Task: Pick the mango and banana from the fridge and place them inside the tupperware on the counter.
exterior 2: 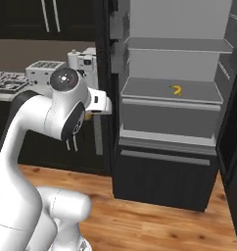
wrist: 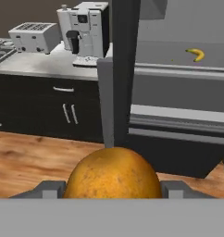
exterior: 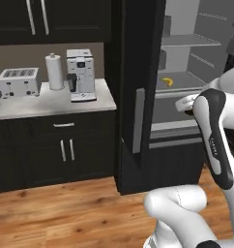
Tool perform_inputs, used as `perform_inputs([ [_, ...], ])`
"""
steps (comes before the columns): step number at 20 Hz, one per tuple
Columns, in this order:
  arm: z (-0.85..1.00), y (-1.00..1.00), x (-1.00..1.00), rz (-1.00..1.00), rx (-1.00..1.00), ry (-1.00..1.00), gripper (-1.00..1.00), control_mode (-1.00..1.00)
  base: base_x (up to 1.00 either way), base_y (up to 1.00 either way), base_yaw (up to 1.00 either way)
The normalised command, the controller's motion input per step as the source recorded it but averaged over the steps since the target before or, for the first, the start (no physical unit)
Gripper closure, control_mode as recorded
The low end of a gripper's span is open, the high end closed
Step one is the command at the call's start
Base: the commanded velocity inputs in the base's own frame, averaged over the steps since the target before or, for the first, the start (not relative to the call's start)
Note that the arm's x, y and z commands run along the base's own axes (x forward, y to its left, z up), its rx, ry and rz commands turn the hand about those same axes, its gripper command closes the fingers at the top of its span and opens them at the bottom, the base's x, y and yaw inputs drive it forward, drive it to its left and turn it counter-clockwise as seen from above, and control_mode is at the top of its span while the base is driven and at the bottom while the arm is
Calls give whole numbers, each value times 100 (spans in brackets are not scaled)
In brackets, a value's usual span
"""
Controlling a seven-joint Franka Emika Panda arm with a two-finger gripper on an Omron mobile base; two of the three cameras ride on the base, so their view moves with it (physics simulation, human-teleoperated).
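You're about halfway on fruit one: left of the fridge (exterior 2: 174, 98) sits the counter (exterior: 51, 104), your gripper (wrist: 113, 187) is clamped around the mango (wrist: 112, 173), while the banana (exterior 2: 177, 89) waits on its shelf, tupperware not spotted.

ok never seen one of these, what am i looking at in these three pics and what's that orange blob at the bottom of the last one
It is a simulated kitchen with a white robot arm on a base that can drive. Two pictures come from cameras on that base, behind the arm to its left and right. The third comes from a camera on the hand, looking along the gripper.

The orange blob is the mango, sitting between the two grey fingers, so the gripper seems to be holding it.

The open fridge has the banana lying on a grey shelf. On the counter stand a toaster, a paper towel roll and a coffee machine.
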Motion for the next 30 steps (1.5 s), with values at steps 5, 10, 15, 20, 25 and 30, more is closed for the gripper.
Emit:
perform_inputs([
  [5,0,0,0,0,0,0,100,100,0,100,0],
  [10,0,0,0,0,0,0,100,100,22,100,0],
  [15,0,0,0,0,0,0,100,100,58,100,0],
  [20,0,0,0,0,0,0,100,100,91,100,3],
  [25,0,0,0,0,0,0,100,100,93,100,3],
  [30,0,0,0,0,0,0,100,100,61,100,2],
])
